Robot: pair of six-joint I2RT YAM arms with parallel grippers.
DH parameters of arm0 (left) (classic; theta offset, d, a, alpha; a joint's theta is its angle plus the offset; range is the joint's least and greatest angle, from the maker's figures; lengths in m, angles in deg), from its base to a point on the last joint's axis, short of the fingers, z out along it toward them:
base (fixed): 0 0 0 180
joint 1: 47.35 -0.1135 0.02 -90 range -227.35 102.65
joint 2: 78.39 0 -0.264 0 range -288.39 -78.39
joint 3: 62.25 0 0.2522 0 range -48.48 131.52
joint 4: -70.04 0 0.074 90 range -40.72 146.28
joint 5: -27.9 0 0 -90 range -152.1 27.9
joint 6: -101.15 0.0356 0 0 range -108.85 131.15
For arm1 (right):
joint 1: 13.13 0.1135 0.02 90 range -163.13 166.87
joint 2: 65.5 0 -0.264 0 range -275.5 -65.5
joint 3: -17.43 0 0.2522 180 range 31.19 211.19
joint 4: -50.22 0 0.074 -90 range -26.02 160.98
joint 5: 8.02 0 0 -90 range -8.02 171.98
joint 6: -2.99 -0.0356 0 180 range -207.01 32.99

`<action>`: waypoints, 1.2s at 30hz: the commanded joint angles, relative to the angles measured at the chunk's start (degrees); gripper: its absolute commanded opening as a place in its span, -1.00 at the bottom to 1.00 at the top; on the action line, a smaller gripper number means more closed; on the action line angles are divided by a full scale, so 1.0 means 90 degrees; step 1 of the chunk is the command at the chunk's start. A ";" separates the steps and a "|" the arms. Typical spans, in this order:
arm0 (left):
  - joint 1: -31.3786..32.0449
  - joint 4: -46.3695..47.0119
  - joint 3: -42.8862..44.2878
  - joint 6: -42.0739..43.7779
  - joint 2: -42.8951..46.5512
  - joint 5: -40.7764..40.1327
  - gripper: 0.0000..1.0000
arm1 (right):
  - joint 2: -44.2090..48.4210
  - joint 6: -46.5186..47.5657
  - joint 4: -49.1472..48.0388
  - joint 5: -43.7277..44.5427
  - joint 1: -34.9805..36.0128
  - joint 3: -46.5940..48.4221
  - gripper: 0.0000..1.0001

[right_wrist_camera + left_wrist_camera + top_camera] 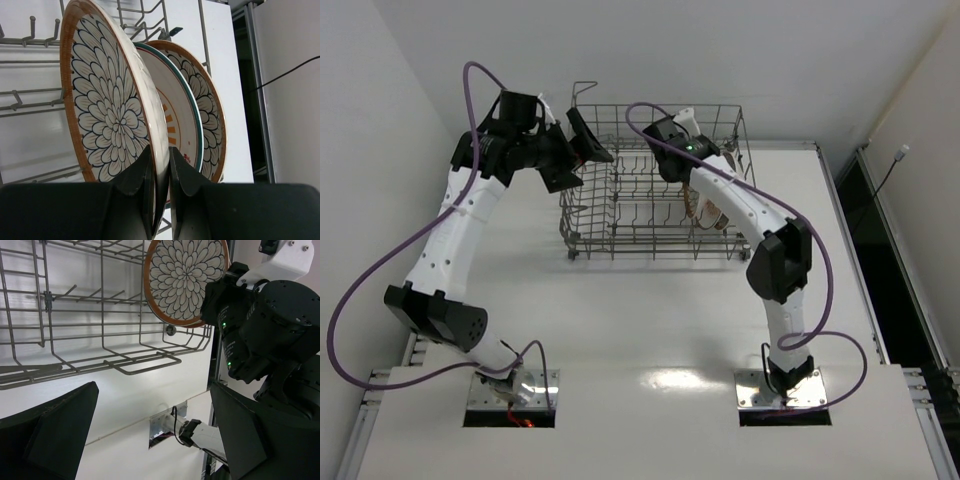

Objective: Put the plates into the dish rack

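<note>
The grey wire dish rack (620,237) stands at the back middle of the table. Three plates stand on edge in its right part (708,210). In the right wrist view the nearest is a petal plate (107,110), behind it the sunburst plate with a dark rim (177,120), then another petal plate (210,120). My right gripper (160,156) is shut on the rim of the nearest petal plate, inside the rack (698,185). My left gripper (585,158) is open and empty, above the rack's left side. The left wrist view shows the petal plate (186,280) face on.
Upright tines and tall wire sides of the rack (100,340) surround the plates. The right arm's black wrist (265,325) is close to the left gripper's view. A wall stands behind the rack; the table's right edge (840,200) drops to a dark gap.
</note>
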 commanded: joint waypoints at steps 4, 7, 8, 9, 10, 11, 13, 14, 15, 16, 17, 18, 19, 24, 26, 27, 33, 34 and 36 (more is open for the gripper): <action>-0.0054 0.0055 0.0224 0.0106 -0.0015 0.0224 0.91 | -0.0320 0.0409 0.0658 0.0655 -0.0166 -0.0444 -1.00; -0.0054 0.0055 0.0224 0.0106 -0.0015 0.0224 0.91 | -0.0408 0.0292 0.0717 0.0655 -0.0107 -0.0503 -1.00; -0.0112 0.0055 0.0224 0.0106 -0.0015 0.0224 0.91 | -0.0476 0.0292 0.0785 0.0597 -0.0107 -0.0503 -1.00; -0.0112 0.0055 0.0224 0.0106 -0.0015 0.0224 0.91 | -0.0477 0.0224 0.0844 0.0597 -0.0107 -0.0503 -1.00; -0.0112 0.0055 0.0224 0.0106 -0.0015 0.0224 0.91 | -0.0535 0.0155 0.0844 0.0597 -0.0049 -0.0503 -1.00; -0.0112 0.0055 0.0157 0.0164 0.0053 0.0224 0.91 | -0.0536 0.0155 0.0931 0.0539 -0.0048 -0.0503 -1.00; -0.0112 0.0055 0.0078 0.0165 0.0131 0.0224 0.91 | -0.0594 0.0028 0.1010 0.0538 0.0010 -0.0503 -1.00; -0.0112 0.0055 0.0078 0.0165 0.0132 0.0224 0.91 | -0.0652 0.0028 0.1010 0.0538 0.0010 -0.0503 -1.00; -0.0112 0.0055 0.0000 0.0165 0.0190 0.0224 0.91 | -0.0653 0.0028 0.1010 0.0538 0.0068 -0.0503 -1.00; -0.0112 0.0055 -0.0078 0.0165 0.0190 0.0224 0.91 | -0.0653 0.0028 0.1068 0.0538 0.0069 -0.0445 -1.00; -0.0180 0.0055 -0.0079 0.0165 0.0248 0.0224 0.91 | -0.0720 0.0028 0.1069 0.0538 0.0127 -0.0444 -1.00; -0.0181 0.0055 -0.0146 0.0165 0.0326 0.0224 0.91 | -0.0721 0.0028 0.1069 0.0538 0.0127 -0.0386 -1.00; -0.0181 0.0055 -0.0147 0.0165 0.0327 0.0224 0.91 | -0.0721 0.0028 0.1069 0.0538 0.0127 -0.0386 -1.00; -0.0307 0.0055 -0.0264 0.0165 0.0386 0.0282 0.91 | -0.0721 0.0028 0.1263 0.0538 0.0254 -0.0386 -1.00; -0.0308 0.0055 -0.0264 0.0165 0.0386 0.0282 0.91 | -0.0663 -0.0166 0.1420 0.0538 0.0312 -0.0386 -1.00; -0.0308 0.0123 -0.0264 0.0165 0.0386 0.0282 0.91 | -0.0663 -0.0167 0.1565 0.0538 0.0313 -0.0386 -1.00; -0.0308 0.0241 -0.0322 0.0165 0.0386 0.0341 0.91 | -0.0536 -0.0499 0.1821 0.0363 0.0372 -0.0444 -1.00; -0.0308 0.0241 -0.0323 0.0165 0.0386 0.0341 0.91 | -0.0536 -0.0500 0.1995 0.0362 0.0372 -0.0444 -1.00; -0.0366 0.0299 -0.0439 0.0165 0.0444 0.0399 0.91 | -0.0594 -0.0713 0.2113 0.0226 0.0430 -0.0386 -1.00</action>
